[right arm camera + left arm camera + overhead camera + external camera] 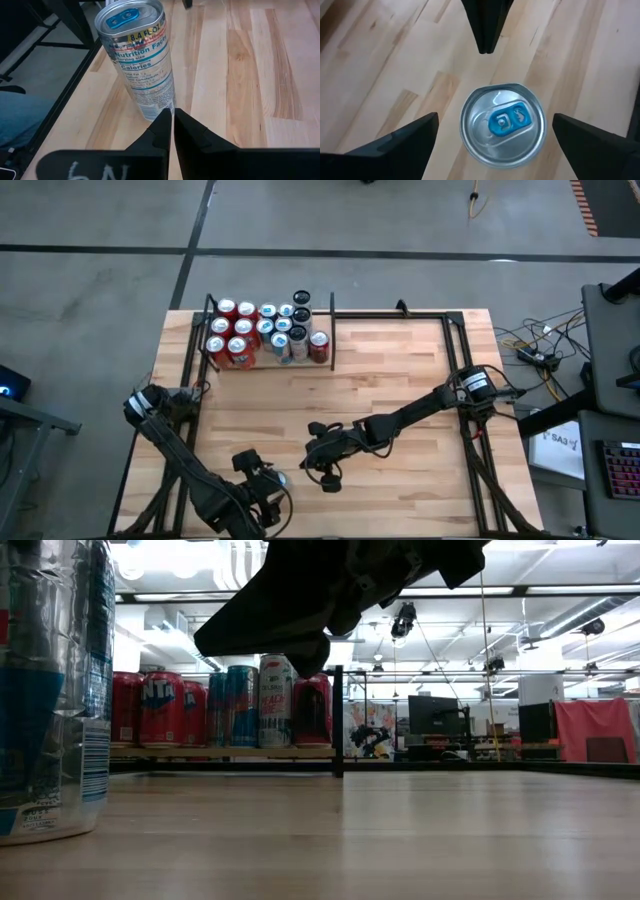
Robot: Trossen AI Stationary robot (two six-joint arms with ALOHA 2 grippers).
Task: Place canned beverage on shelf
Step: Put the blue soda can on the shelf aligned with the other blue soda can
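can (502, 123): upright on the table (400, 380), near edge
left gripper (495, 132): spread wide above it
right gripper (173, 122): pinched together, table centre
shelf (268, 362): eleven o'clock, full of cans

Silver can (502, 124), blue tab; light wood table (400, 380); black-framed shelf (210, 330) with red, blue-silver cans (265, 335).

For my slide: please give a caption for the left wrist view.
Open left tool hovers above the upright silver can on the wooden table.
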